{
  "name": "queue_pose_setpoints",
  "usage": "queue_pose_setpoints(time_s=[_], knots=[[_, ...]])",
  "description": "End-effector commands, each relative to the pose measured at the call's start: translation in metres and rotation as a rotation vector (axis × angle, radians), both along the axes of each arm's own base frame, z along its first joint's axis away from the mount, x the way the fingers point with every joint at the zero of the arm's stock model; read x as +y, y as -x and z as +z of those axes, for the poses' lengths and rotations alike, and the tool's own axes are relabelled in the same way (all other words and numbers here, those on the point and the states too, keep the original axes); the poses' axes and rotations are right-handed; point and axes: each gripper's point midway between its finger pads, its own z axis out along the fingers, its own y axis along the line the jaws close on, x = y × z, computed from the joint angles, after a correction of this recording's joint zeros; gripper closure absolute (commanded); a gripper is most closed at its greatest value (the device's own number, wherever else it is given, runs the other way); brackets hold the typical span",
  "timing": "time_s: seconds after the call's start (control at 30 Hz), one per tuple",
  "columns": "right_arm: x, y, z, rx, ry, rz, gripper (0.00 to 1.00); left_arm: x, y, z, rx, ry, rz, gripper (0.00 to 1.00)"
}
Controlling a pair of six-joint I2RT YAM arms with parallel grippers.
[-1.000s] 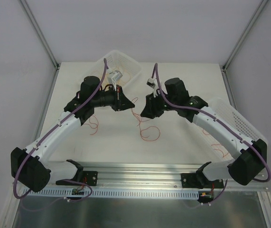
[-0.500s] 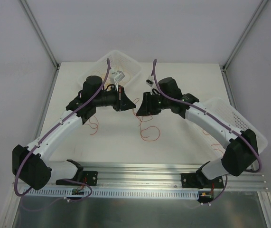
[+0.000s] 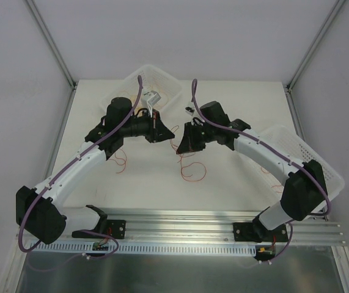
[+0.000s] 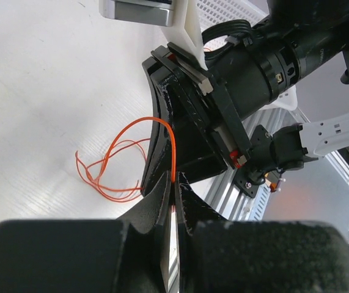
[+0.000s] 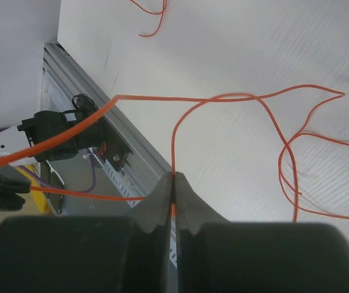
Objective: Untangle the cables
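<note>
Spanning the whole work area, the white table [image 3: 235,113] carried everything else. The left arm [image 3: 76,165] and the right arm [image 3: 272,155] reached inward from the near edge, and their wrists came close together above the middle of the table. A clear basket [image 3: 173,84] sat towards the far edge behind the left wrist. A white basket [image 3: 324,163] lay at the right side, partly under the right arm.

The left gripper [image 4: 174,183] was pinched fully together on an orange cable [image 4: 173,152], which arched up out of the fingertips and dropped to a loose loop on the table. The right gripper [image 5: 174,178] had its jaws pressed together too, with an orange strand [image 5: 173,143] nipped between the tips. That strand ran straight away from them before bending off across the table.

The cables [image 3: 192,173] lay in thin curly loops on the table under and just in front of both grippers, with a smaller bunch beneath the left arm. Whether the two grippers held one and the same wire could not be told.
</note>
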Motion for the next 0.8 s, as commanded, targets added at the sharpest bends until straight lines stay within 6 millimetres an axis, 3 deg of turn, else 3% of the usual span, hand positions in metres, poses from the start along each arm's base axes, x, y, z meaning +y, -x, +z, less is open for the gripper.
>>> queue_pose_setpoints(time_s=[0.0, 0.17, 0.33, 0.4, 0.47, 0.63, 0.73, 0.77], knots=[[0.004, 0.001, 0.029, -0.037, -0.047, 0.018, 0.99, 0.001, 0.0, 0.008, -0.07, -0.006, -0.001, 1.0], [-0.01, -0.009, 0.062, -0.117, -0.084, -0.032, 0.99, 0.015, 0.002, -0.032, -0.028, -0.099, 0.048, 1.0], [-0.047, -0.026, 0.115, -0.179, -0.211, -0.139, 0.99, 0.04, 0.003, -0.079, 0.044, -0.232, 0.156, 1.0], [-0.061, -0.03, 0.123, -0.178, -0.23, -0.16, 0.99, 0.047, 0.001, -0.087, 0.059, -0.264, 0.196, 1.0], [-0.074, -0.031, 0.123, -0.192, -0.213, -0.176, 0.99, 0.057, -0.004, -0.092, 0.061, -0.296, 0.257, 1.0], [-0.108, -0.037, 0.094, -0.2, -0.095, -0.225, 0.99, 0.075, -0.018, -0.078, 0.045, -0.295, 0.385, 1.0], [-0.107, -0.03, 0.077, -0.144, -0.079, -0.188, 0.99, 0.065, -0.015, -0.053, 0.001, -0.241, 0.313, 1.0], [-0.106, -0.03, 0.073, -0.128, -0.085, -0.194, 0.99, 0.054, -0.006, -0.044, -0.01, -0.206, 0.231, 1.0]])
